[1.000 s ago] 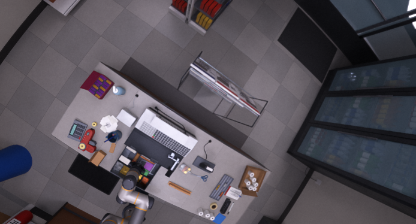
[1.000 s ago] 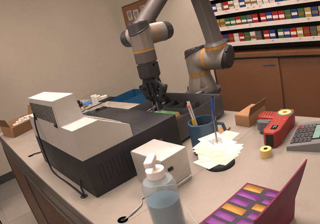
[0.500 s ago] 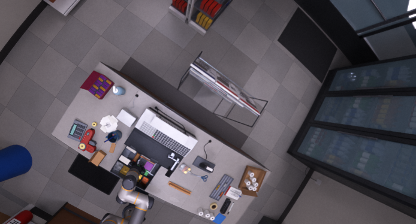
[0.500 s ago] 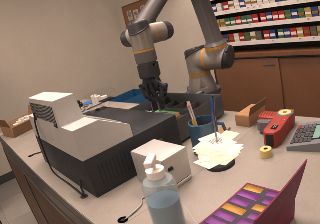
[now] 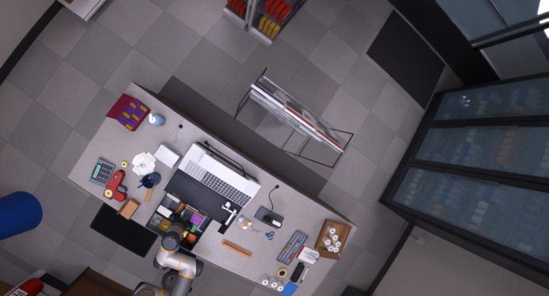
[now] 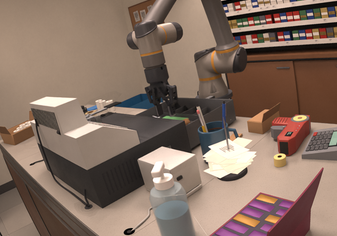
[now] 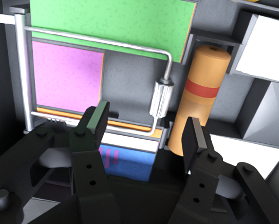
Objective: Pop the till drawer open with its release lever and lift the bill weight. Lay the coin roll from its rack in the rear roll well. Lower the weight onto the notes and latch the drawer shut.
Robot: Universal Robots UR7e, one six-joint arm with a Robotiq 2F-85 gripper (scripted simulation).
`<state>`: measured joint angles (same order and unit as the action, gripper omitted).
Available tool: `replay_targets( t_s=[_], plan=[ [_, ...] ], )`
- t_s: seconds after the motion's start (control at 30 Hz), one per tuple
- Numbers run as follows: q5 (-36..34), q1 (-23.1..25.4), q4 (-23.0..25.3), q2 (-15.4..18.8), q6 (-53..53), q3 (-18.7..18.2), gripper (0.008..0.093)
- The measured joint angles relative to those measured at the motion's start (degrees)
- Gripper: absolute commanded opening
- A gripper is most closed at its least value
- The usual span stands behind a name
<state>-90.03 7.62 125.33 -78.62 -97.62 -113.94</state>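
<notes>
The orange coin roll [image 7: 200,95] with its red band stands tilted in its rack at the open till drawer [image 5: 178,222], right beside the bill weight's ribbed silver knob [image 7: 161,100]. The weight's wire frame [image 7: 92,43] lies across the green [image 7: 110,23] and pink notes [image 7: 65,77]. My gripper [image 7: 143,128] is open and holds nothing; it hovers just above the drawer, near the knob and the roll's near end. From the second side camera, the gripper [image 6: 162,111] reaches down into the drawer behind the cash register [image 6: 89,146].
The cash register [image 5: 215,179] fills the counter's middle. A blue pen mug [image 6: 215,137], a paper spike, a red label gun [image 6: 292,134] and a calculator stand to one side. A soap bottle [image 6: 168,201] and a maroon display tray [image 6: 272,211] sit near the counter's far end.
</notes>
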Motion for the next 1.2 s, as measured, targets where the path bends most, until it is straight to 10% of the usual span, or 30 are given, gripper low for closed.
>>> replay_targets(
  t_s=[1.2],
  plan=[
    [0.0, 0.0, -9.6, -4.6, 0.0, 5.0, 0.0640]
  ],
)
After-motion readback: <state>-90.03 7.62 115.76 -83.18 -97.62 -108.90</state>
